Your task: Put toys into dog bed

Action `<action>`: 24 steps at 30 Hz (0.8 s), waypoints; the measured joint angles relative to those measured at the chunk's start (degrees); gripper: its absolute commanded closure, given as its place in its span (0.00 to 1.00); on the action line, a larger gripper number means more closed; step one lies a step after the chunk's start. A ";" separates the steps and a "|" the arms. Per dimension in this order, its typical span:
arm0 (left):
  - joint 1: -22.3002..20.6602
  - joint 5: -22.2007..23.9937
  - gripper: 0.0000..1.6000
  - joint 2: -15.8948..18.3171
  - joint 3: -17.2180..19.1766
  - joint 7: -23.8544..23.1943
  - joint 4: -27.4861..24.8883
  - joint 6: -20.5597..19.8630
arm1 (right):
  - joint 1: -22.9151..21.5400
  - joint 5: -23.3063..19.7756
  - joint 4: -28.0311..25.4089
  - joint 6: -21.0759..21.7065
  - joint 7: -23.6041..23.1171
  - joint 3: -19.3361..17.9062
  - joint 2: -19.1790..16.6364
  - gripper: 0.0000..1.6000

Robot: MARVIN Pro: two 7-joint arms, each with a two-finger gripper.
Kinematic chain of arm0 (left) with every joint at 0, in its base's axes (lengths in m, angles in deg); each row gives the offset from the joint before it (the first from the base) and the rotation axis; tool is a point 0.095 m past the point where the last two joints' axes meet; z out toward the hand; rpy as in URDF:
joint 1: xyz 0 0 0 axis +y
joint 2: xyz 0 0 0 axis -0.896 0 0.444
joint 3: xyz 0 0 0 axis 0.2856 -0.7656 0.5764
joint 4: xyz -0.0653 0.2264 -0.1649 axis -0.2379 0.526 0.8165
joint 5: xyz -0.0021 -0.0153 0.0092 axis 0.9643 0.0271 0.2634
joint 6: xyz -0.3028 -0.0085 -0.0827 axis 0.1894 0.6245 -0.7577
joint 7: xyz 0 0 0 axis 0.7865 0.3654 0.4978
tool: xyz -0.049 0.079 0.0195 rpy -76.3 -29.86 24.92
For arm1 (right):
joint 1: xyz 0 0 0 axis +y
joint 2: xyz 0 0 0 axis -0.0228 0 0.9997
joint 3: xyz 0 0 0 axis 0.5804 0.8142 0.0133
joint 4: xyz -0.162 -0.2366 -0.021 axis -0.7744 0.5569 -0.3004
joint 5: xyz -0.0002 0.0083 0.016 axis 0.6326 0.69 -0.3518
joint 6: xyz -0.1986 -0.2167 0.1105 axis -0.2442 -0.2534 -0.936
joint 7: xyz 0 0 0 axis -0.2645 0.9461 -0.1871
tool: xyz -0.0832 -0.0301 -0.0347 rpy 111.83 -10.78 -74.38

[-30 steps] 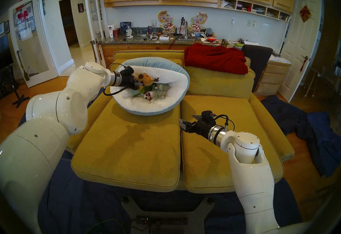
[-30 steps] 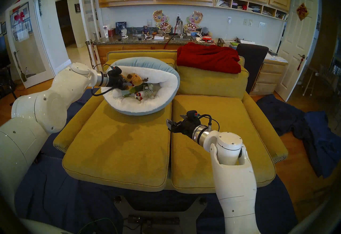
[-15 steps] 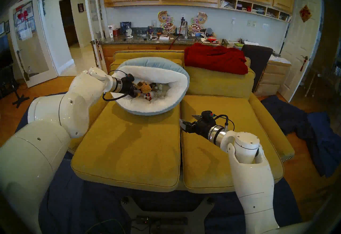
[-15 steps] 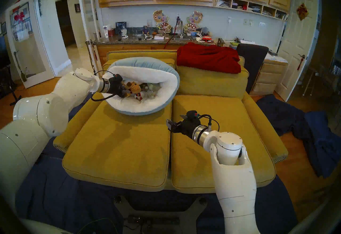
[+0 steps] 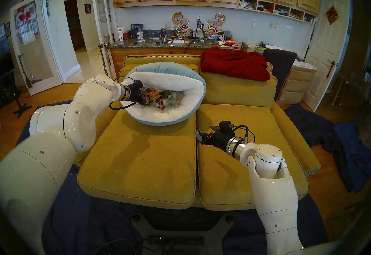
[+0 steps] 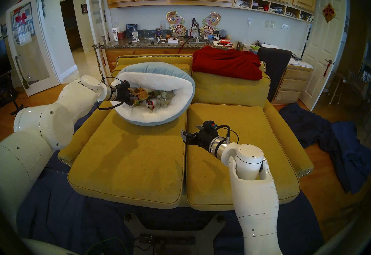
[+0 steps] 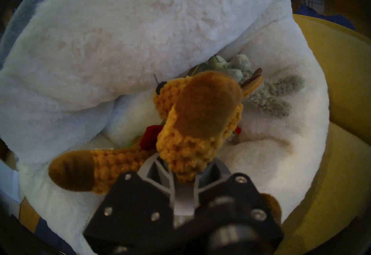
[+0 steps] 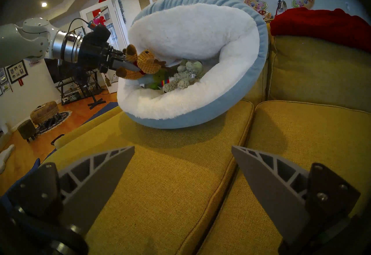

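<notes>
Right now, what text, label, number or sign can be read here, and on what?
No text is legible.
Dark label on the white bottle on the counter: too small to read.
Gold character on the red diamond sign on the door: too blurred to read.

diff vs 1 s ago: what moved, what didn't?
The left gripper, shut on the brown knitted reindeer plush throughout, carried it down into the white-lined, blue-sided round dog bed, onto the toy pile; not let go yet. The open right gripper, the bed and the red blanket stayed put.
</notes>
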 measured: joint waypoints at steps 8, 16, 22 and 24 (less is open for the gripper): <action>0.00 -0.01 1.00 -0.72 0.21 2.35 -0.03 0.00 | 0.00 0.10 0.17 0.00 -0.12 -0.09 0.10 0.00; 0.03 -0.12 1.00 -1.55 0.21 4.27 0.04 -0.06 | 0.00 0.19 0.30 -0.01 -0.23 -0.18 0.22 0.00; 0.42 -0.14 1.00 -2.44 0.20 5.59 0.30 -0.05 | -0.01 0.26 0.38 -0.02 -0.32 -0.24 0.30 0.00; 0.60 -0.14 1.00 -2.74 0.19 5.96 0.40 -0.04 | -0.01 0.28 0.39 -0.02 -0.35 -0.26 0.33 0.00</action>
